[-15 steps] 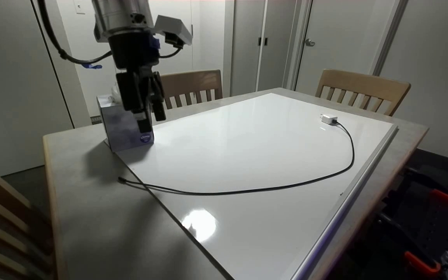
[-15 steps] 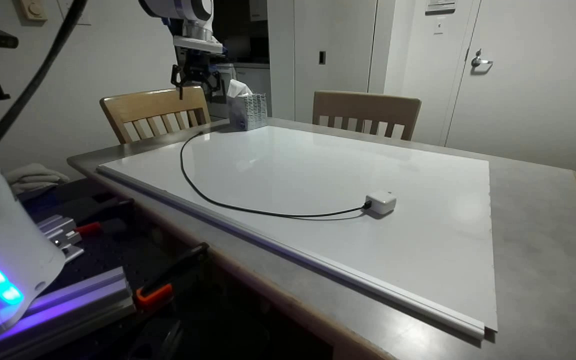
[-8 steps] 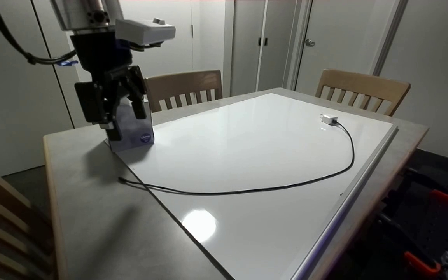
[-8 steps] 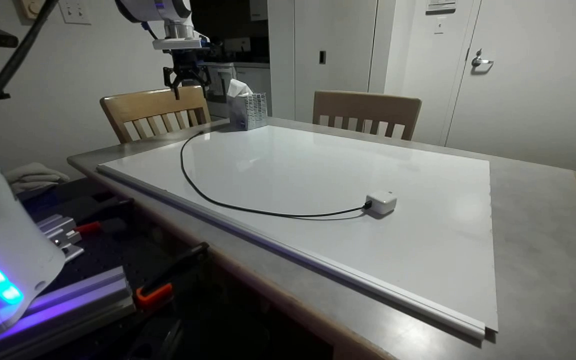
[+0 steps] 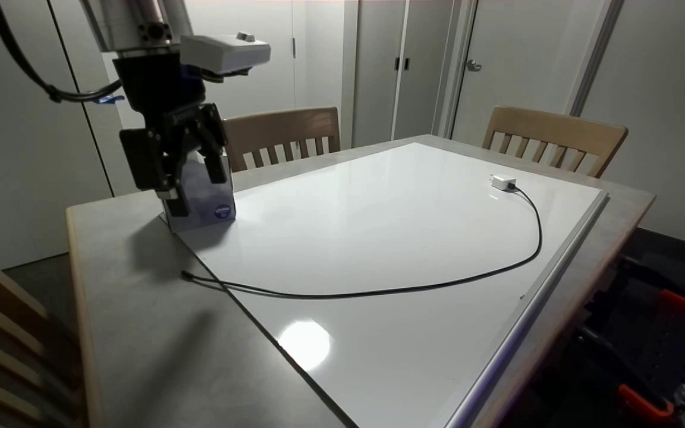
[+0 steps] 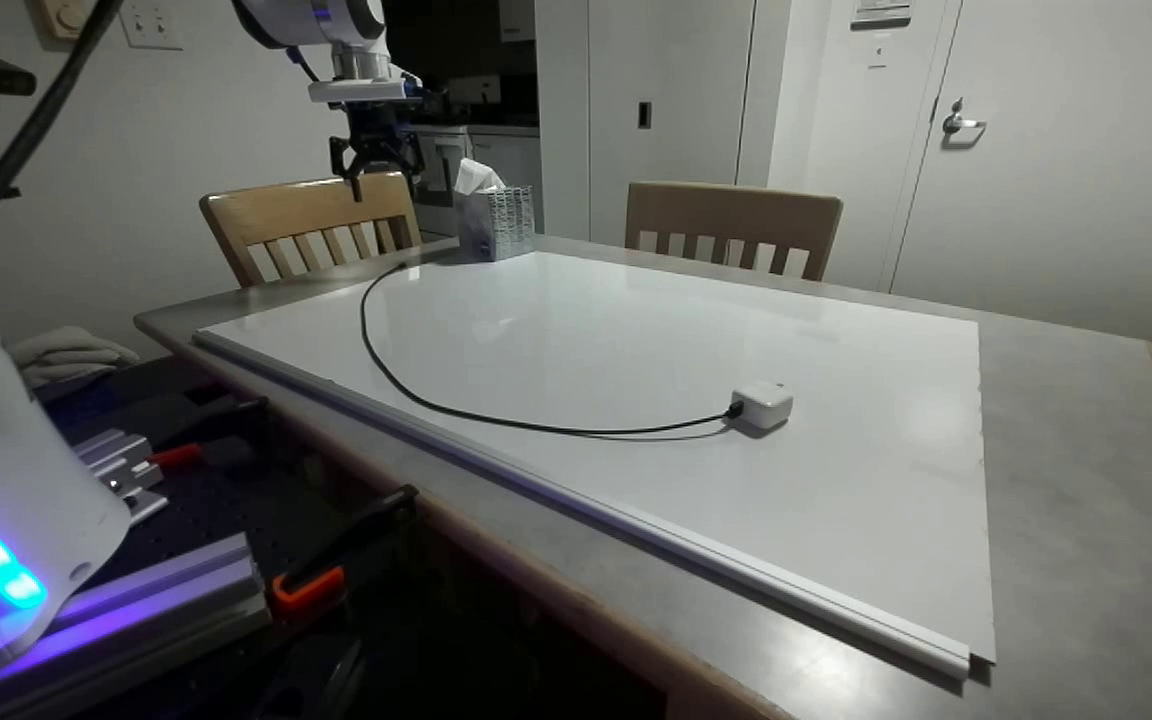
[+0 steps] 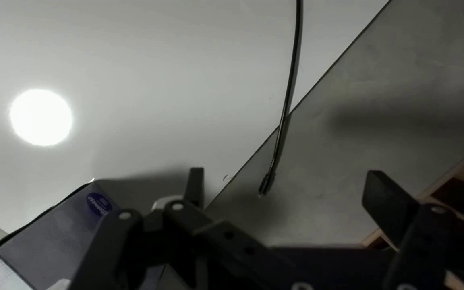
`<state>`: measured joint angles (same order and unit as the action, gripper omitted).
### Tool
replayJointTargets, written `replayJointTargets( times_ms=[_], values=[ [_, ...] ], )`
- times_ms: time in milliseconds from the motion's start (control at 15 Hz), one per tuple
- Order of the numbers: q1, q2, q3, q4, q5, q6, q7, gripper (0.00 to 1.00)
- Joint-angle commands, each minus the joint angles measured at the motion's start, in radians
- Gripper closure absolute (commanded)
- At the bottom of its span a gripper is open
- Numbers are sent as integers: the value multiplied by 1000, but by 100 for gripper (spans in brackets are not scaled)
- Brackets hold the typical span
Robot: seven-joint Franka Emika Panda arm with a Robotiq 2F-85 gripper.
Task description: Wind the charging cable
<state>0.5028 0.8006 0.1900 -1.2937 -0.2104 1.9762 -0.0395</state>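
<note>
The fingers (image 7: pixel 389 205) have shifted since a second ago and hang above the worktop (image 6: pixel 1086 450), spread wide. We see one tissue box (image 6: pixel 496 228) with a white tissue (image 6: pixel 478 177) poking out. One charging cable (image 5: pixel 330 296), unmoved, curves across a whiteboard (image 5: pixel 378 226) to one white plug (image 6: pixel 762 405), its free end past the whiteboard's edge. We count three chairs (image 5: pixel 289 125).

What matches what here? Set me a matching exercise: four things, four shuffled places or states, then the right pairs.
1. thin black flexible charging cable
2. black two-fingered hand
3. lavender-grey cardboard tissue box
4. small white boxy charger

A. open, holding nothing
B. resting on the glossy white board, joined to one cable end
C. unwound in a loose curve, one end past the board's edge
D. has a white tissue poking from its top

Pairs: 1-C; 2-A; 3-D; 4-B
</note>
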Motion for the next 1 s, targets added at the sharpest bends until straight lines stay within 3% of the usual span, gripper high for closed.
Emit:
replayJointTargets(
  times_ms=[0,933],
  values=[
    [-7,31,11,5,15,31,-11,0],
    [-3,149,41,24,54,139,3,0]
  ],
)
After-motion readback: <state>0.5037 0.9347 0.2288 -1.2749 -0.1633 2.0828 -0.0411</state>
